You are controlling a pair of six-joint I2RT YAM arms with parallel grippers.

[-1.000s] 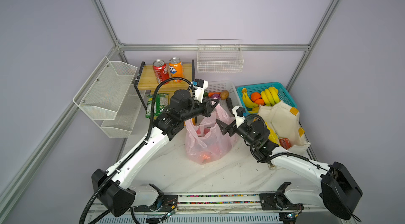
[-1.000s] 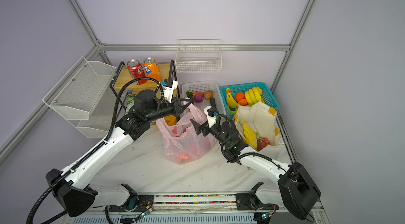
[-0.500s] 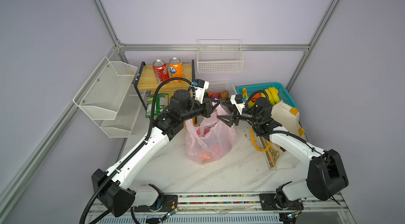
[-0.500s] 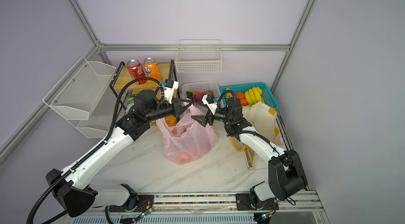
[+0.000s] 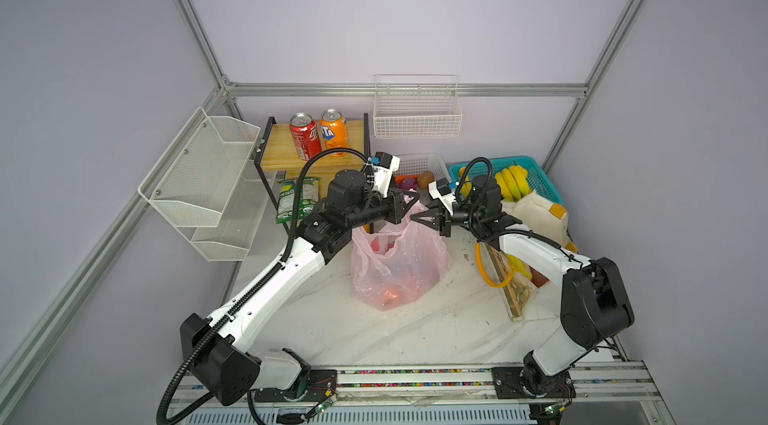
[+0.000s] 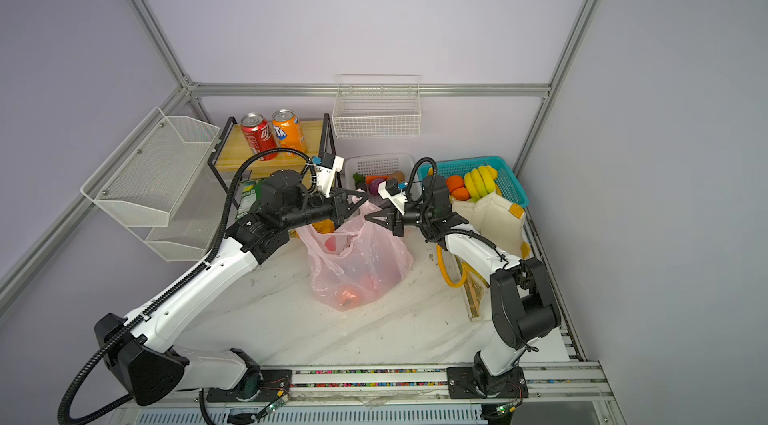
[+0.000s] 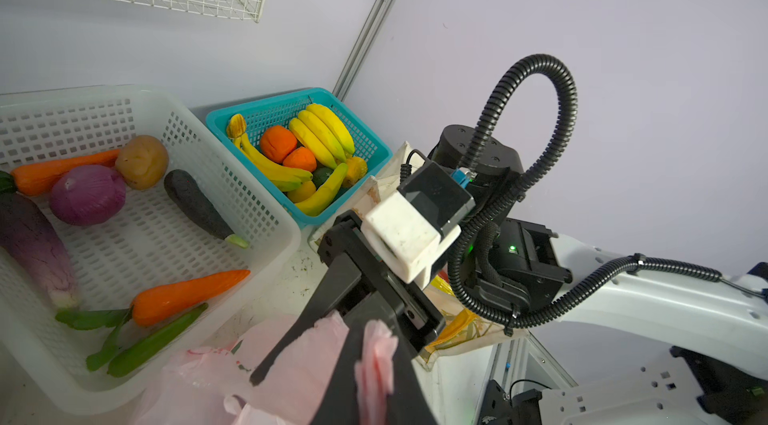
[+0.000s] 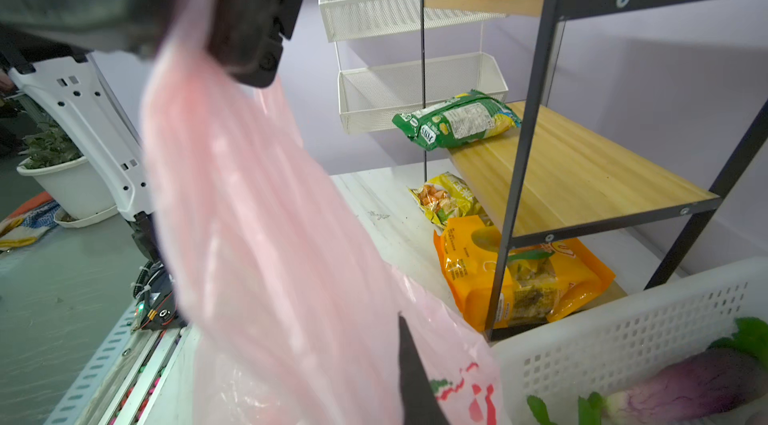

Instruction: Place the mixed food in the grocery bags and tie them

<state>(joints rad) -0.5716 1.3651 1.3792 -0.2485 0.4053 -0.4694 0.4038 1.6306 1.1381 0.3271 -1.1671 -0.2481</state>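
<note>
1. Since a second ago my right gripper (image 5: 415, 218) has moved to the mouth of the thin translucent pink plastic bag (image 5: 399, 269) and closed its jaws; whether on plastic, I cannot tell.
2. The right wrist view shows my left gripper (image 8: 187, 40) clamping its stretched handle.
3. Only top views show it standing on the white table (image 5: 374, 331), reddish food (image 5: 388, 297) at its bottom.
</note>
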